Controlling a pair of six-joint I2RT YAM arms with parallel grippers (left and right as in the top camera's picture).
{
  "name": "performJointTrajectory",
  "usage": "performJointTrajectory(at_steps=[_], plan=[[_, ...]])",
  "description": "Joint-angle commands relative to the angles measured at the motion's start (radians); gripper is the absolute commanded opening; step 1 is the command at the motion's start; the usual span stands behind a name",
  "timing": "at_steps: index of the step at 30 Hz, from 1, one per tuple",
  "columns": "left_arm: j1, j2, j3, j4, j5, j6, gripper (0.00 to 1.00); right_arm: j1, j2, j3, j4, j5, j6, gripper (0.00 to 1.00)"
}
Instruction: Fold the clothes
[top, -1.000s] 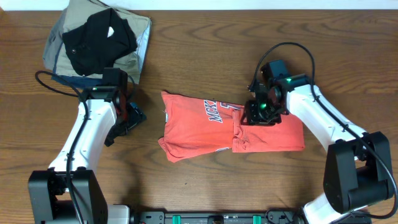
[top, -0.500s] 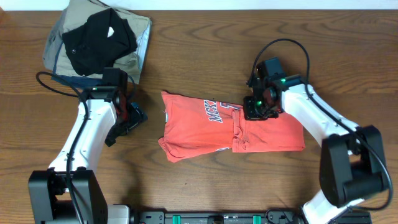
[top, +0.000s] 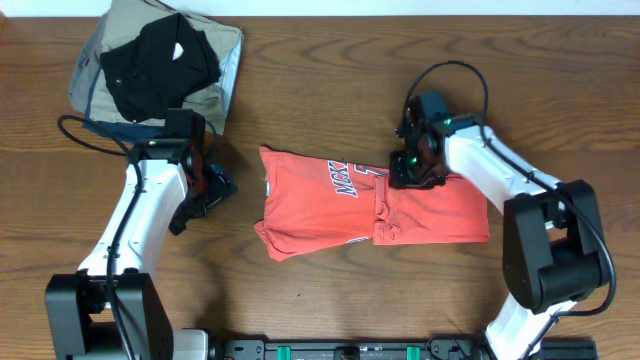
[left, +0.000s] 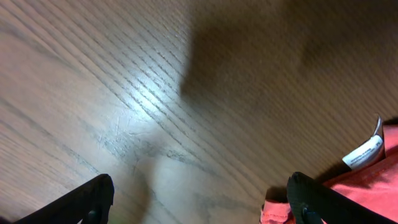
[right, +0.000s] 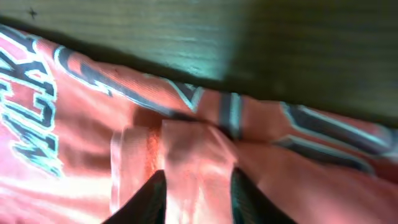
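The clothes, a coral-red T-shirt (top: 310, 210) with navy-and-white lettering, lie partly folded at the table's middle. My right gripper (top: 412, 172) is down on the shirt's upper edge near its centre. In the right wrist view its jaws (right: 198, 186) stand partly open astride a raised ridge of the coral fabric (right: 81, 124). My left gripper (top: 215, 188) hovers wide open over bare wood just left of the shirt. In the left wrist view this gripper (left: 199, 186) has nothing between its fingers, and the shirt's edge (left: 373, 193) with its white neck tag (left: 364, 152) lies by the right finger.
A pile of folded garments sits at the back left, a black one (top: 160, 55) on top of khaki (top: 215, 45) and blue ones. Bare wooden table (top: 320, 80) surrounds the shirt. The table's front edge has a black rail (top: 350, 350).
My right gripper has moved down and a little toward the back of the table at the shirt's upper edge. The left arm and the shirt's outline have not moved.
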Motion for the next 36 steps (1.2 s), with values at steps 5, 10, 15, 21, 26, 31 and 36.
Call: performJointTrajectory(at_steps=[5,10,15,21,26,31,36], plan=[[0.003,0.011,-0.01,-0.003,0.006,0.018,0.9,-0.119,-0.163,0.208,-0.251,0.145,-0.041,0.46],[0.003,0.011,-0.01,0.005,0.006,0.017,0.9,-0.201,-0.224,0.201,-0.37,0.181,-0.037,0.43],[0.003,0.011,-0.01,0.018,0.013,0.017,0.9,-0.237,-0.224,0.115,-0.374,0.181,-0.037,0.28],[0.003,0.011,-0.01,0.014,0.013,0.017,0.9,-0.237,-0.223,-0.083,-0.254,0.182,-0.001,0.23],[0.003,0.011,-0.01,0.015,0.013,0.017,0.9,-0.238,-0.223,-0.228,-0.111,0.209,0.044,0.26],[0.003,0.011,-0.01,0.014,0.013,0.018,0.9,-0.246,-0.223,-0.349,0.003,0.256,0.087,0.36],[0.003,0.011,-0.01,0.015,0.013,0.018,0.9,-0.266,-0.224,-0.376,0.024,0.264,0.098,0.38]])
